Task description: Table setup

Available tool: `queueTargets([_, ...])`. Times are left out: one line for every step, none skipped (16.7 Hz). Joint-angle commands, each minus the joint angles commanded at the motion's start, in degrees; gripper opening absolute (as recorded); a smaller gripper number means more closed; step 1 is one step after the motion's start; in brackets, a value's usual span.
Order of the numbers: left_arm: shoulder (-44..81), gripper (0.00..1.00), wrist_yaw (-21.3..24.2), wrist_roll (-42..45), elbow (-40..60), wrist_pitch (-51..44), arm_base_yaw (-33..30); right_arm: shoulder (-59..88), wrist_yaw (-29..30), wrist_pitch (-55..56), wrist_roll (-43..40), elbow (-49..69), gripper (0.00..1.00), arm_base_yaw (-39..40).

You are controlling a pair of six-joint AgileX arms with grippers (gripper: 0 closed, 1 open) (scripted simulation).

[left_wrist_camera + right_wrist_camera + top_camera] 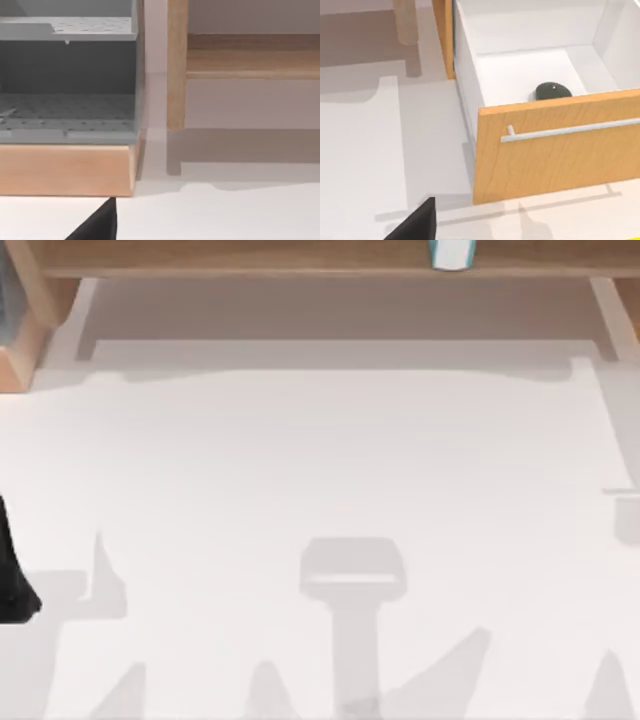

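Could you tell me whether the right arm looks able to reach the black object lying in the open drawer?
Probably yes. In the right wrist view the drawer stands pulled out, and the black object lies uncovered on its floor just behind the front panel. Nothing lies over it, so the way in from above looks free.

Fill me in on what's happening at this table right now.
Nothing is being handled at this moment. The top view shows a white table with a wooden shelf along its far edge and a white and teal cup on it. The right wrist view looks at an open wooden drawer with a metal handle; a small black rounded object lies inside. The left wrist view faces a grey rack on a wooden base.
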Motion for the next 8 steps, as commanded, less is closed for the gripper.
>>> queueTargets([0.0, 1.0, 0.0, 0.0, 0.0, 0.0, 0.0, 6.61, -0.02, -3.71, -0.42, 6.5, 1.0, -1.23])
queueTargets([0.0, 1.0, 0.0, 0.0, 0.0, 0.0, 0.0, 13.51, -0.07, -7.44, -0.88, 13.24, 1.0, -2.39])
queueTargets([0.0, 1.0, 0.0, 0.0, 0.0, 0.0, 0.0, 20.64, -0.12, -11.17, -1.39, 20.13, 1.0, -3.51])
queueTargets([0.0, 1.0, 0.0, 0.0, 0.0, 0.0, 0.0, 27.97, -0.17, -14.85, -1.93, 27.11, 1.0, -4.59])
queueTargets([0.0, 1.0, 0.0, 0.0, 0.0, 0.0, 0.0, 35.46, -0.23, -18.44, -2.51, 34.11, 1.0, -5.59])
queueTargets([0.0, 1.0, 0.0, 0.0, 0.0, 0.0, 0.0, 43.03, -0.3, -21.94, -3.13, 41.03, 1.0, -6.5])
queueTargets([0.0, 1.0, 0.0, 0.0, 0.0, 0.0, 0.0, 50.56, -0.38, -25.32, -3.77, 47.82, 1.0, -7.3])
queueTargets([0.0, 1.0, 0.0, 0.0, 0.0, 0.0, 0.0, 57.93, -0.46, -28.55, -4.43, 54.41, 1.0, -7.97])
